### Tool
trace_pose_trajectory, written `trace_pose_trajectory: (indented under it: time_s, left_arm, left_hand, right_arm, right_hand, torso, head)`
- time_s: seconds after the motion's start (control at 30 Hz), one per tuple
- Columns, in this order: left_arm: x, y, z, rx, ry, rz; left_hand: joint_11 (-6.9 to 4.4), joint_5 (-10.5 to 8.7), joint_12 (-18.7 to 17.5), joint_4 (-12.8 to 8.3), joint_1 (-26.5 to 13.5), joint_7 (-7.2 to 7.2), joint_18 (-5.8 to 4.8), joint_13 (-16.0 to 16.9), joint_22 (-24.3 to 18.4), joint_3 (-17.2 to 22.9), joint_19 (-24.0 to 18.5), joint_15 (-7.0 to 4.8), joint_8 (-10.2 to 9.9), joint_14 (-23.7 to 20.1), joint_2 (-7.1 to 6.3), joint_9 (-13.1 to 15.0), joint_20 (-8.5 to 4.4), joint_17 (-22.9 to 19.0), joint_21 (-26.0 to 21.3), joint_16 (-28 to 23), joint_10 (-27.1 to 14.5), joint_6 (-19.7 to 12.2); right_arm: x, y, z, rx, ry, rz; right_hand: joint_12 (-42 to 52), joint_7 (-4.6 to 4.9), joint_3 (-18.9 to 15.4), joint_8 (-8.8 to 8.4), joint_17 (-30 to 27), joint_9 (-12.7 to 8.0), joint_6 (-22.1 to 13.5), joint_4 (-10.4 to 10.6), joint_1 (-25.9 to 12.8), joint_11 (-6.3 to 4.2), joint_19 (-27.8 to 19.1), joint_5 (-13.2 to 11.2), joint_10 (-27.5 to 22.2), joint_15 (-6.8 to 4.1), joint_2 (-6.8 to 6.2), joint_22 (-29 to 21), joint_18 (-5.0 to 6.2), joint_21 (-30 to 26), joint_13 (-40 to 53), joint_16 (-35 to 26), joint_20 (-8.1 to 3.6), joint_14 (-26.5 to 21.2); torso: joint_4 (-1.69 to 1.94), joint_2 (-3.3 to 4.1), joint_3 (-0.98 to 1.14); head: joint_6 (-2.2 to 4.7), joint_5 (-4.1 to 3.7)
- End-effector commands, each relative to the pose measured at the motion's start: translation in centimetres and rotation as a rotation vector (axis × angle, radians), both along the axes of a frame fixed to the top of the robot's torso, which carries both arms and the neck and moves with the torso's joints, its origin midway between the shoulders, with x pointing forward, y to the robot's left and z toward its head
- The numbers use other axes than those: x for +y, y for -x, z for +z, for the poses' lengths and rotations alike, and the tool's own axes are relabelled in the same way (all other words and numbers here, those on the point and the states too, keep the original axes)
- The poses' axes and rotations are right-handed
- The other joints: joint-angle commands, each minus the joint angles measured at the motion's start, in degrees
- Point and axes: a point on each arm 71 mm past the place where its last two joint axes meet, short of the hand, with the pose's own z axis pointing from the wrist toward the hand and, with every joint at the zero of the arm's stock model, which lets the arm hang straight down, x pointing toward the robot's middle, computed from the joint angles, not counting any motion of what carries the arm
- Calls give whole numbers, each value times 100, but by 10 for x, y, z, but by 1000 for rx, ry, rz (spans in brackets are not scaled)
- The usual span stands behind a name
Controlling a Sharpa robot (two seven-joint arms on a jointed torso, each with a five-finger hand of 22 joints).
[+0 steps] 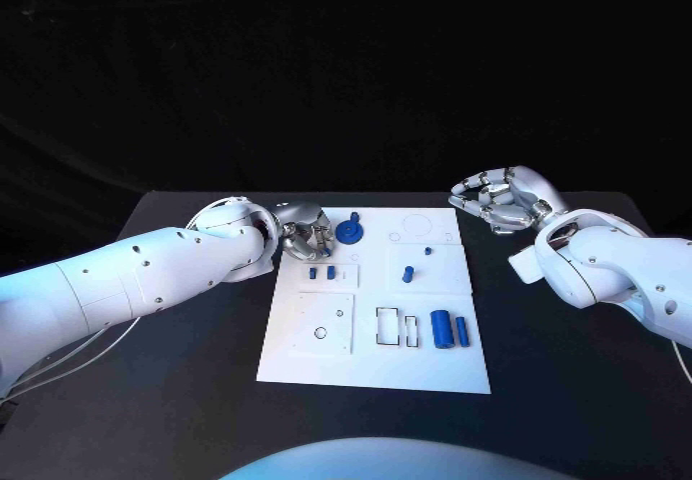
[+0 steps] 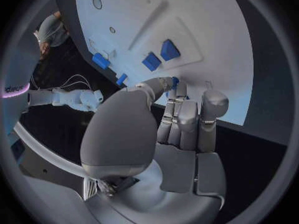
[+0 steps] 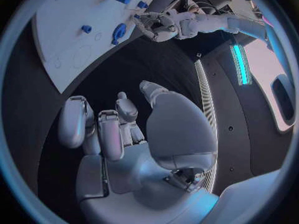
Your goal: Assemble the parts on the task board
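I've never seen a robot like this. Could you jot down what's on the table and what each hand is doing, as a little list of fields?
Surface: black table
Board: white flat task board, mid-table
Parts: small blue pieces on the board, including two blue cylinders near its right edge and a round blue gear-like piece near the far left corner
Left hand: at the board's far left corner, beside the gear-like piece; a hold cannot be told
Right hand: raised off the board's far right corner, fingers curled, holding nothing

Arms: white, glossy, rounded shells with small dark screw holes dotted along them.
Left robot hand [image 1: 300, 240]: silver-grey segmented fingers, smooth domed thumb base.
Right robot hand [image 1: 500, 200]: same silver finish, pale finger pads.
Cables: thin white leads beside the left arm.
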Motion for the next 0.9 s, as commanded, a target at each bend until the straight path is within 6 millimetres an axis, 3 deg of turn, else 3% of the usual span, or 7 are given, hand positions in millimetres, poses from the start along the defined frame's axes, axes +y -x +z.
trace_pose_trajectory:
  time_s: [0.03,0.9]
  left_arm:
    - [0,1,-4,21,-22,-4]
    - [4,1,-5,11,-21,16]
  left_hand:
    - [40,-19,-41,-54,-39,40,-53,-10,-31,-9,-62,32,-72,29,-25,-34,6,86,-35,43,-19,-79]
    - [150,2,-298,-73,-186,139,20,-36,-393,24,-300,131,-441,-172,-222,-178,106,-151,-286,-21,-183,-469]
  right_arm:
    - [1,1,0,1,2,15]
    - [0,0,-1,2,3,12]
  right_hand:
    - [6,-14,10,35,251,-6,-36,31,-2,0,-37,18,4,-45,33,107,114,-22,-1,-34,-22,282]
    - [-2,-14,1,52,245,-15,-48,42,9,0,-38,17,-9,-46,32,103,116,-36,-19,-40,-24,282]
  torso:
    - [2,-2,3]
    - [1,-1,-1]
  head:
    - [-1,-6]
    - [-6,-3]
